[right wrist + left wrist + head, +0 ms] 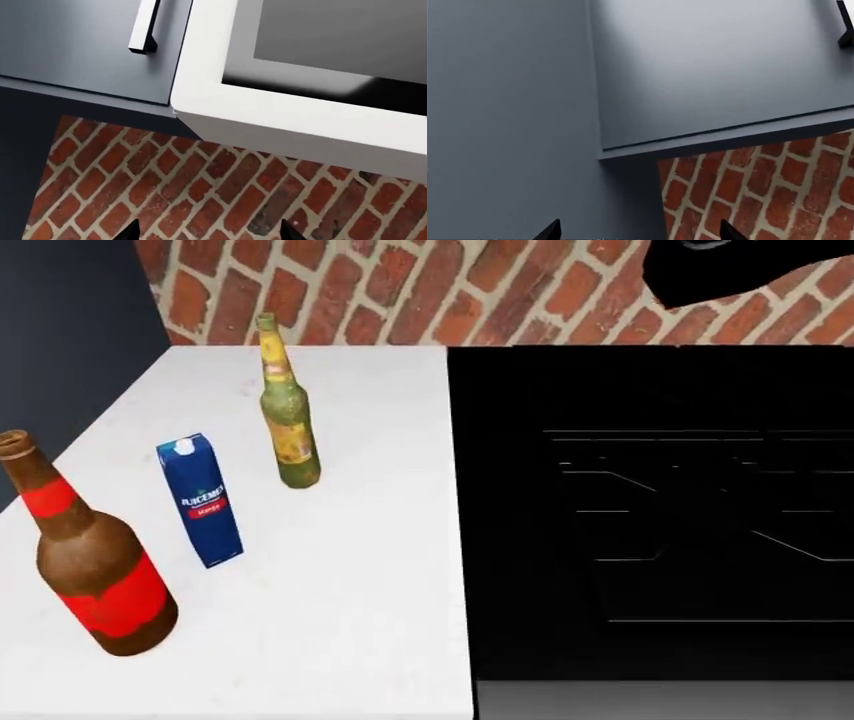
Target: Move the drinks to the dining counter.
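In the head view three drinks stand upright on a white worktop (360, 570) beside a black stove. The tall brown bottle with red labels (94, 560) is nearest, at the left. The dark-blue juice carton (200, 502) stands behind it, and the slim olive-green bottle (286, 415) is farther back. The dining counter is out of view. My left gripper (640, 232) is open, facing grey-blue cabinet doors and brick. My right gripper (207, 231) is open too, facing a brick wall. Neither holds anything.
A black stove (654, 510) adjoins the worktop on the right. A brick wall (441, 290) runs behind both. Part of a dark arm (727, 270) shows at the head view's upper right. A grey-blue cabinet with a handle (143, 27) and a white hood (280, 115) hang overhead.
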You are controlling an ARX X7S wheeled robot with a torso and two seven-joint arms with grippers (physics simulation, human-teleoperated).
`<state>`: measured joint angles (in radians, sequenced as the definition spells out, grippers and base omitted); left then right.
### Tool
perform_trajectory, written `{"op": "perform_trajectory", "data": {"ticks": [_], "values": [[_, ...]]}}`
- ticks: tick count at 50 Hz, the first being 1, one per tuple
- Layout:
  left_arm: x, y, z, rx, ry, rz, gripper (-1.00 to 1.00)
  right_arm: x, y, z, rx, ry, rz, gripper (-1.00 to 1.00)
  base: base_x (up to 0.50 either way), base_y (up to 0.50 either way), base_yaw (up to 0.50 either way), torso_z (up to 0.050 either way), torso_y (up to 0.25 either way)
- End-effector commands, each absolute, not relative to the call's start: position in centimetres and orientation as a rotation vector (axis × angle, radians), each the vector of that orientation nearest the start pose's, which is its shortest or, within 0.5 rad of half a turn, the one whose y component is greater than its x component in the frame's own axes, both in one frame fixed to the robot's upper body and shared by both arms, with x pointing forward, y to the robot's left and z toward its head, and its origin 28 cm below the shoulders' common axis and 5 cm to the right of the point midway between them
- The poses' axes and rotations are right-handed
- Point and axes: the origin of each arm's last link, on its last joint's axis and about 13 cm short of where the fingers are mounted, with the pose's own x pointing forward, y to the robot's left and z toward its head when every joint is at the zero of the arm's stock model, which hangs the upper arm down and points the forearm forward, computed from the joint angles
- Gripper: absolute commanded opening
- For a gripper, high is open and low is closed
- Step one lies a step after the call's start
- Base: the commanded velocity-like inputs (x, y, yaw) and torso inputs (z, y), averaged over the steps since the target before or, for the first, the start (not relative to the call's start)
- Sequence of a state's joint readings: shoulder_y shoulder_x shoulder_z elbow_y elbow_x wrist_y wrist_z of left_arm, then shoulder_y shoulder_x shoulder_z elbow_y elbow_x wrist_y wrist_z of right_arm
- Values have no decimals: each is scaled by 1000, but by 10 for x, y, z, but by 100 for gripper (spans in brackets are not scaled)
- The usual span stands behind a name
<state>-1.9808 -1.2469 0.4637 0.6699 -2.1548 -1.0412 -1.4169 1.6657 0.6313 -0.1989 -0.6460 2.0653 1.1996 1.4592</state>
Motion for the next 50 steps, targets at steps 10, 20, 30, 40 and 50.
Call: {"op": "perform_trajectory", "data": {"ticks": [10,20,30,40,50], "values": [[102,282,379,237,-215,261,100,145,-99,374,-148,-356,246,100,0,0,0,0,0],[114,288,357,236,43,287,100,147,-99,373,-159,-348,238,100,0,0,0,0,0],[114,286,353,250,84,260,100,147,-100,372,-160,-341,237,100,0,0,0,0,0],[115,288,348,262,138,270,100,147,-100,372,-163,-332,236,100,0,0,0,0,0],[115,280,341,276,180,159,100,147,-100,372,-165,-331,237,100,0,0,0,0,0]]}}
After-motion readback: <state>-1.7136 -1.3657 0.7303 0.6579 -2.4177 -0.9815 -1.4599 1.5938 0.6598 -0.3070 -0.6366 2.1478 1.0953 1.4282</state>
